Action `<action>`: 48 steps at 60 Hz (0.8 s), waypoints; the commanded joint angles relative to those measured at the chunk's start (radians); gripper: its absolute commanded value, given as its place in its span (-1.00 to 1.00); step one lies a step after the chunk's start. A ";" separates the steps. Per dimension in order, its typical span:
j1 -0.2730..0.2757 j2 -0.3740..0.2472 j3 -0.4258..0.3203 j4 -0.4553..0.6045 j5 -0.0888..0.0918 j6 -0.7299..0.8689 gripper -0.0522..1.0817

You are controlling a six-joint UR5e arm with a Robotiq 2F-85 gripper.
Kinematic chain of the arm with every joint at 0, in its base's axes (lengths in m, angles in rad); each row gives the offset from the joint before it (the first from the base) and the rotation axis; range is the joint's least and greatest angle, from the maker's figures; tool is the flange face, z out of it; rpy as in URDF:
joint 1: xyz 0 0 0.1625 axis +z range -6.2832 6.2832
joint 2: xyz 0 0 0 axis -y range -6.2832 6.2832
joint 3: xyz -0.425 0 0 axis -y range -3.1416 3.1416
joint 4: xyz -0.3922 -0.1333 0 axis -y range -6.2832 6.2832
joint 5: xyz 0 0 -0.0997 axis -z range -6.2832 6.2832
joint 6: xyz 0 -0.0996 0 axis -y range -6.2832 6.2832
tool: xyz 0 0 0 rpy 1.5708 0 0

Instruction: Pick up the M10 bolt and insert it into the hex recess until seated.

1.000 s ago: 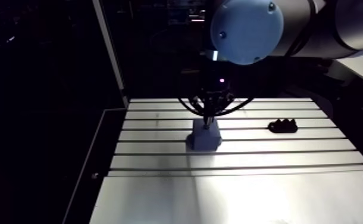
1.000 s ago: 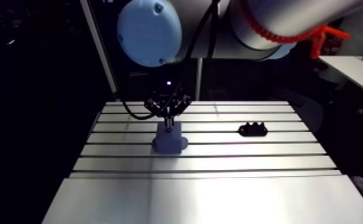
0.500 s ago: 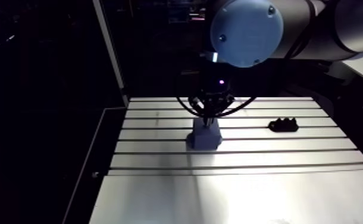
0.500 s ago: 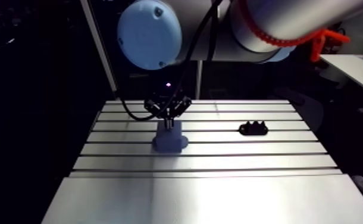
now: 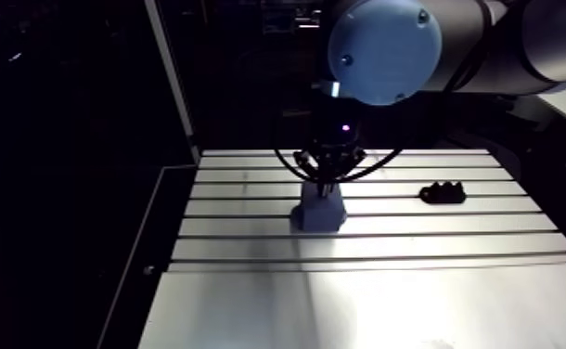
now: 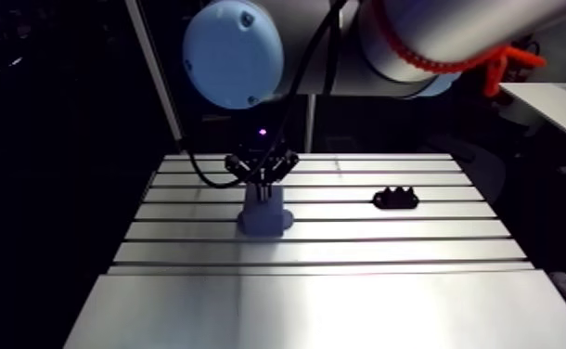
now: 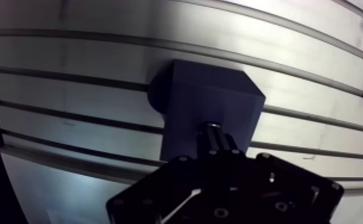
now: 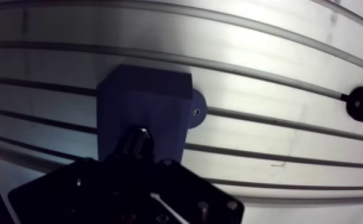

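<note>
Slotted aluminium table carries a blue-grey block; directly above it the gripper is clamped on the M10 bolt, near the block's top. Black holder lies at three o'clock.

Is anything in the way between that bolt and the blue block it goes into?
Nothing visible. The pincer holds the bolt right at the blue block's top face, hiding the recess. The only other thing, a black part, lies apart on the table.
</note>
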 commanded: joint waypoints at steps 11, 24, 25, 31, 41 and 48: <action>0.000 0.002 0.000 -0.001 0.000 -0.001 0.95; 0.000 0.003 0.000 -0.001 0.000 -0.001 0.95; 0.000 0.005 0.000 -0.001 0.000 -0.001 0.95; 0.000 0.005 0.000 -0.002 0.000 -0.001 0.95; 0.000 0.005 0.000 -0.001 0.000 -0.002 0.95; 0.000 0.006 0.000 -0.001 0.000 -0.002 0.95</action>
